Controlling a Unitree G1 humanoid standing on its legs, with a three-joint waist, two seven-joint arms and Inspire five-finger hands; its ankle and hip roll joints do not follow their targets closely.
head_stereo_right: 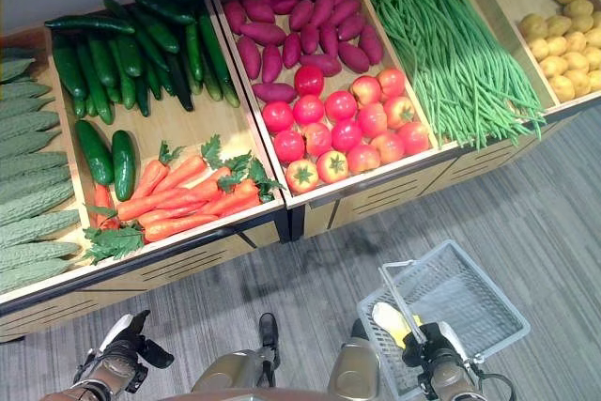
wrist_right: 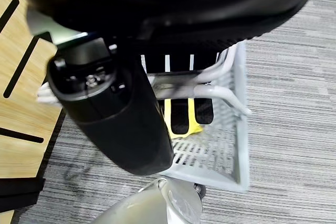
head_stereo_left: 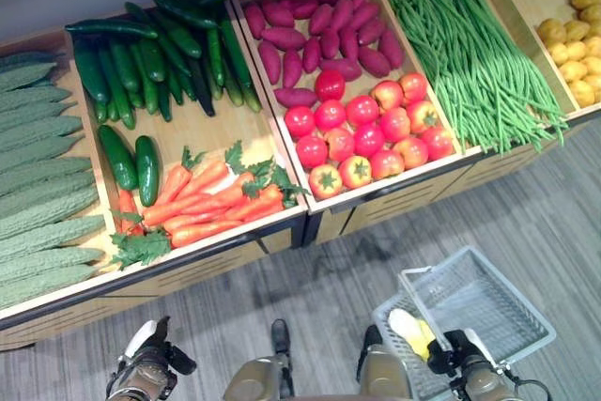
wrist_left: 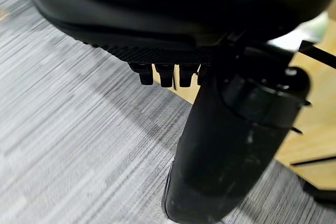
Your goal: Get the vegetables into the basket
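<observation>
The grey plastic basket (head_stereo_left: 488,312), lower right, is gripped by its handle in the right hand (head_stereo_left: 449,356). The left hand (wrist_left: 173,72), open, holds nothing. The firm orange carrots (head_stereo_left: 202,199) are best grasped mid-length.

Both hands low at the bottom edge of the head views, arms barely raised.

The left hand (head_stereo_left: 148,359) sits at the lower left of the frame, its white-covered thumb pointing up and outward, dark fingers (wrist_left: 160,74) spread open and holding nothing, seen as a short row of tips in the left wrist view. The right hand (head_stereo_left: 458,356) sits at the lower right of the frame, wrist angled inward; in the right wrist view its fingers (wrist_right: 178,114) are wrapped over the grey plastic handle (wrist_right: 210,92) of the basket, thumb alongside.
</observation>
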